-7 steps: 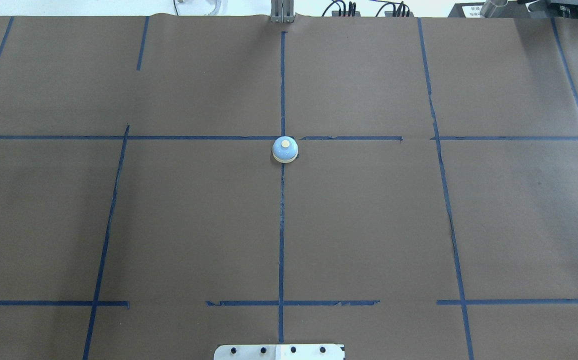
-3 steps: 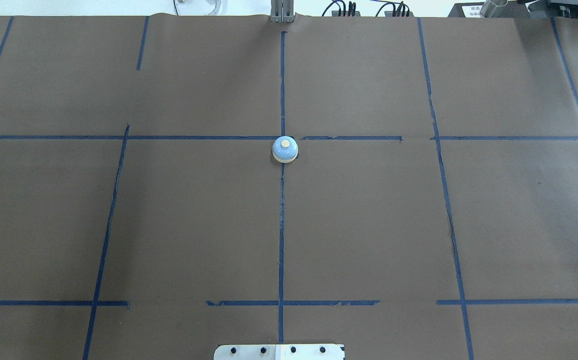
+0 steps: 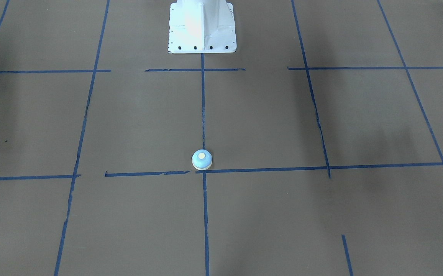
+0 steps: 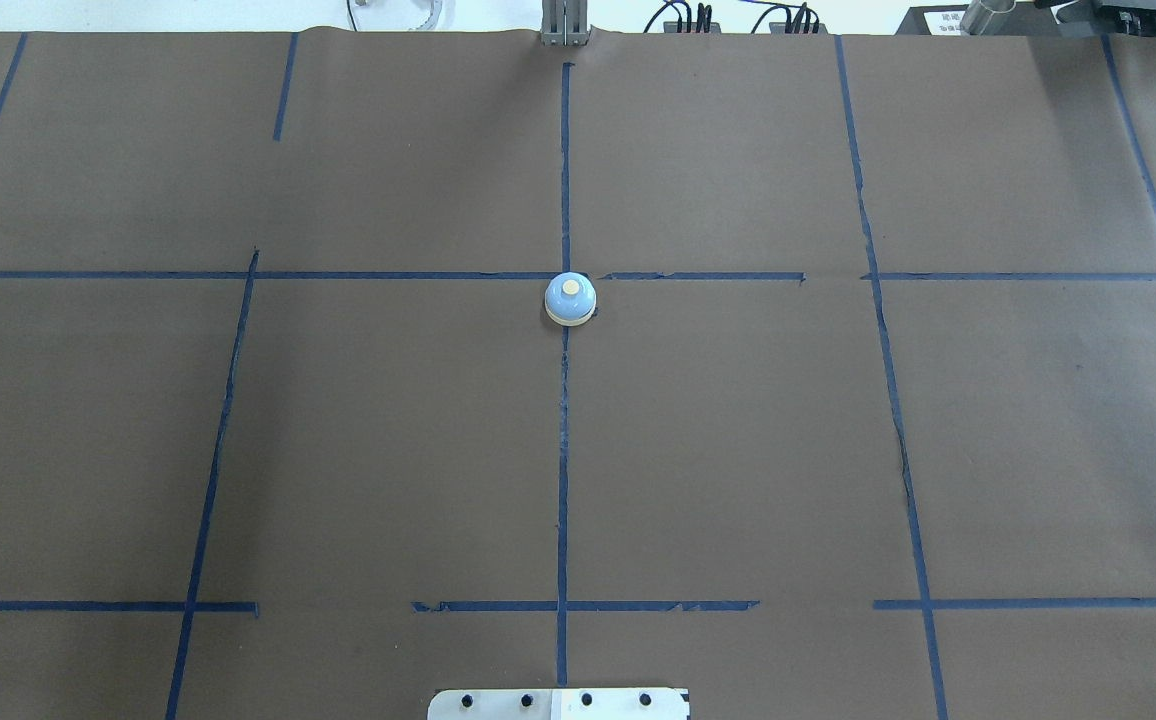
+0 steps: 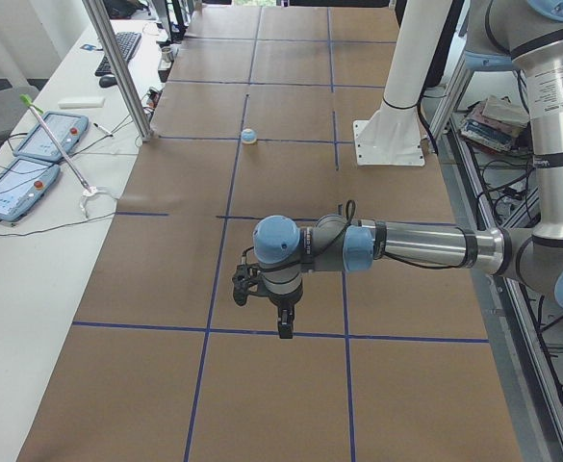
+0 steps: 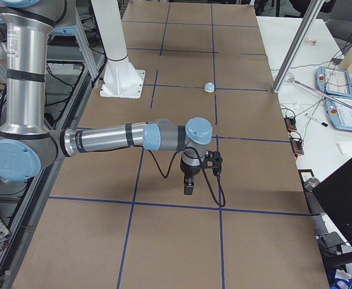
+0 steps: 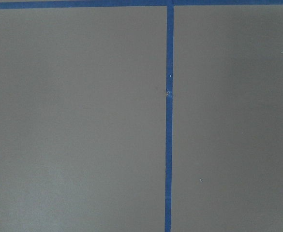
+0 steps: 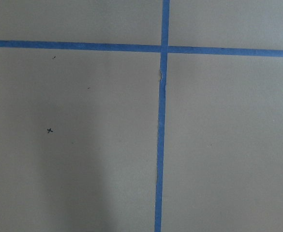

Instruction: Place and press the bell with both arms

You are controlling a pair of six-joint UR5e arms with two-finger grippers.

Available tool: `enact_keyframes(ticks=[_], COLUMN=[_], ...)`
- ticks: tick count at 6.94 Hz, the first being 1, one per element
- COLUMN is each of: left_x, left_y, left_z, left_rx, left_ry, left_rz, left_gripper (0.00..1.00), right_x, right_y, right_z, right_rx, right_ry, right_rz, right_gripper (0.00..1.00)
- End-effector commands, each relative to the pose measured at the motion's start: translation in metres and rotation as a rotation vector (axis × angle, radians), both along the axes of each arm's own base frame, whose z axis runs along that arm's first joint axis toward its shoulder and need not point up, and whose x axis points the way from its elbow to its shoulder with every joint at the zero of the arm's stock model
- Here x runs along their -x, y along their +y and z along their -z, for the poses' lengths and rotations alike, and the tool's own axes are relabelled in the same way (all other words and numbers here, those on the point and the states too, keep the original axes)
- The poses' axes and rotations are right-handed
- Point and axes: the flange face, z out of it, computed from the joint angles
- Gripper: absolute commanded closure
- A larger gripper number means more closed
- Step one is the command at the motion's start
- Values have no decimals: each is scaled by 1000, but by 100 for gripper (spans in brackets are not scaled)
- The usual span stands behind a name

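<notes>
The small light-blue bell (image 4: 570, 298) with a cream base and button stands upright on the brown paper at a tape crossing, mid-table. It also shows in the front view (image 3: 202, 159), the left side view (image 5: 248, 136) and the right side view (image 6: 209, 87). My left gripper (image 5: 283, 327) hangs over the table far from the bell, pointing down. My right gripper (image 6: 189, 188) hangs likewise at the other end. Both show only in the side views, so I cannot tell whether they are open or shut. Both wrist views show only paper and blue tape.
The white bolted pedestal (image 3: 201, 27) stands at the robot's edge of the table, and shows in the overhead view (image 4: 558, 703). Blue tape lines (image 4: 564, 450) grid the paper. A metal post (image 5: 122, 72) and tablets (image 5: 13, 183) are on the operators' side.
</notes>
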Motion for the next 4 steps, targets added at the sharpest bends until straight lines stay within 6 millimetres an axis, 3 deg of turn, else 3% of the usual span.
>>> enact_keyframes(ticks=[1,3,4], left_x=[0,0,0], left_y=[3,6,6], left_z=[-6,-8,-8], left_rx=[18,26,24], left_ry=[-1,-1,0], left_rz=[2,2,2], left_gripper=[0,0,0], right_x=[-1,-2,-2], right_y=[14,33,33], right_z=[-15,-31,-31], right_rx=[26,-14,-21], right_ry=[-1,-11,-12], right_rz=[12,107,113], right_gripper=[0,0,0])
